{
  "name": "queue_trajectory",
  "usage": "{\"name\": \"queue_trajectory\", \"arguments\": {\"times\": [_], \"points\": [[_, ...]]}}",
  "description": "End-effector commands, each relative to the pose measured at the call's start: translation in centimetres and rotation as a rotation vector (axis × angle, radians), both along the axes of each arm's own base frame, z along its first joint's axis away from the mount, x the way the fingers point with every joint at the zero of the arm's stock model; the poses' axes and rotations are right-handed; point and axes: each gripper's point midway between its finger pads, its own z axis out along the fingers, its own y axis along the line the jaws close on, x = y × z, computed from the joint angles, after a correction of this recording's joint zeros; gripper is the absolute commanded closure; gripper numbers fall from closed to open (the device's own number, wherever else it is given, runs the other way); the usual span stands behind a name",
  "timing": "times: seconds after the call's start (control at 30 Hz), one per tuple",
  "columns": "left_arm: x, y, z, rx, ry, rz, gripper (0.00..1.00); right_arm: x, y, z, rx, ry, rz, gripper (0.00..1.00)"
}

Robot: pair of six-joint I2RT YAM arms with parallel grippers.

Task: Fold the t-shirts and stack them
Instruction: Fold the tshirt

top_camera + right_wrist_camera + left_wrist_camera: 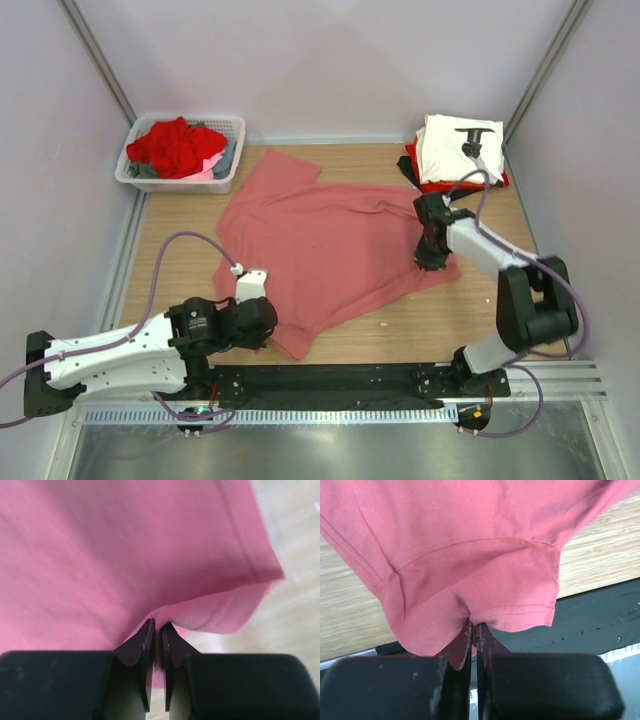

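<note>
The large salmon-pink t-shirt (320, 245) lies spread and rumpled across the middle of the wooden table. My left gripper (268, 322) is shut on its near sleeve hem, seen in the left wrist view (474, 626) with the pink t-shirt (470, 555) bunched between the jaws. My right gripper (432, 258) is just opening at the shirt's right edge; the right wrist view (156, 627) shows the pink t-shirt (125, 550) between the jaws there. A folded stack with a white t-shirt (455, 150) on top of a red and a black one sits at the back right.
A white plastic basket (232, 125) at the back left holds red (175, 148), grey and pink clothes. Bare wood (420, 325) lies in front of the shirt. A black strip (350, 378) runs along the table's near edge. Walls enclose three sides.
</note>
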Motion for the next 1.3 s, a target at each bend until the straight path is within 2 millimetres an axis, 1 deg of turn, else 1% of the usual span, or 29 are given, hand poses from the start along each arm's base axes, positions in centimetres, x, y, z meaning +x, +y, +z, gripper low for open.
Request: {"name": "queue_trajectory", "arguments": {"times": [0.0,0.03,0.07,0.1,0.13,0.17,0.2,0.23,0.3,0.33,0.4,0.43,0.47,0.5,0.53,0.57,0.63,0.67,0.7,0.73,0.87,0.9,1.03,1.1,1.27], "points": [[1.0,-0.2,1.4,-0.042,-0.051,0.042,1.00,1.5,0.9,-2.5,-0.033,0.176,0.212,0.68],[1.0,-0.2,1.4,-0.040,-0.050,0.042,1.00,1.0,0.8,-3.5,-0.039,0.222,0.212,0.68],[1.0,-0.2,1.4,-0.038,-0.049,0.043,1.00,2.4,0.9,-2.9,-0.052,0.196,0.219,0.61],[1.0,-0.1,1.4,-0.038,-0.048,0.046,1.00,3.0,0.6,-2.7,-0.077,0.188,0.213,0.57],[0.9,-0.1,1.3,-0.034,-0.045,0.046,1.00,3.5,0.4,-2.2,-0.088,0.167,0.206,0.52],[1.0,-0.1,1.3,-0.035,-0.044,0.047,1.00,4.2,0.3,-1.3,-0.100,0.133,0.189,0.49],[1.0,-0.1,1.3,-0.035,-0.044,0.047,1.00,4.5,-0.1,-0.5,-0.120,0.110,0.174,0.46],[0.9,-0.1,1.3,-0.035,-0.042,0.046,1.00,4.9,-0.8,1.0,-0.151,0.058,0.154,0.45],[1.0,-0.2,1.3,-0.035,-0.045,0.043,1.00,4.9,-1.4,2.5,-0.172,0.011,0.120,0.44],[1.0,-0.2,1.3,-0.032,-0.045,0.043,1.00,4.5,-1.8,3.5,-0.179,-0.027,0.104,0.44],[1.0,-0.3,1.2,-0.027,-0.045,0.038,1.00,4.1,-2.0,4.2,-0.172,-0.057,0.080,0.44],[1.0,-0.3,1.1,-0.023,-0.046,0.037,1.00,3.4,-2.1,4.4,-0.165,-0.072,0.074,0.46],[1.0,-0.3,1.1,-0.019,-0.044,0.037,1.00,3.0,-2.1,4.3,-0.157,-0.077,0.069,0.48],[1.0,-0.3,1.0,-0.016,-0.044,0.039,1.00,3.0,-1.8,4.2,-0.136,-0.102,0.058,0.50],[1.0,-0.3,1.0,-0.016,-0.044,0.039,1.00,2.8,-1.6,4.0,-0.116,-0.112,0.055,0.55],[1.0,-0.3,1.0,-0.014,-0.043,0.039,1.00,1.9,-1.6,3.3,-0.104,-0.110,0.049,0.57],[1.0,-0.3,1.0,-0.017,-0.043,0.037,1.00,1.7,-1.4,2.7,-0.078,-0.127,0.035,0.63],[1.0,-0.3,1.0,-0.019,-0.042,0.035,1.00,1.4,-1.2,1.8,-0.064,-0.120,0.038,0.64],[1.0,-0.3,1.1,-0.022,-0.042,0.036,1.00,1.3,-1.0,1.5,-0.053,-0.122,0.039,0.65],[0.9,-0.4,1.0,-0.022,-0.040,0.035,1.00,0.8,-1.0,0.7,-0.046,-0.105,0.043,0.65],[1.0,-0.3,0.9,-0.014,-0.039,0.037,1.00,0.9,-0.2,-1.1,0.000,-0.097,0.053,0.65],[1.0,-0.3,0.9,-0.013,-0.038,0.035,1.00,1.2,0.0,-1.3,0.011,-0.105,0.058,0.65],[1.0,-0.2,1.0,-0.015,-0.043,0.042,1.00,1.3,0.1,-2.4,0.010,-0.083,0.067,0.65],[1.1,-0.1,1.0,-0.015,-0.047,0.048,1.00,1.4,0.0,-2.6,0.005,-0.078,0.071,0.66],[1.1,0.0,0.9,-0.008,-0.046,0.049,1.00,1.1,-0.3,-3.3,-0.001,-0.058,0.066,0.66]]}}
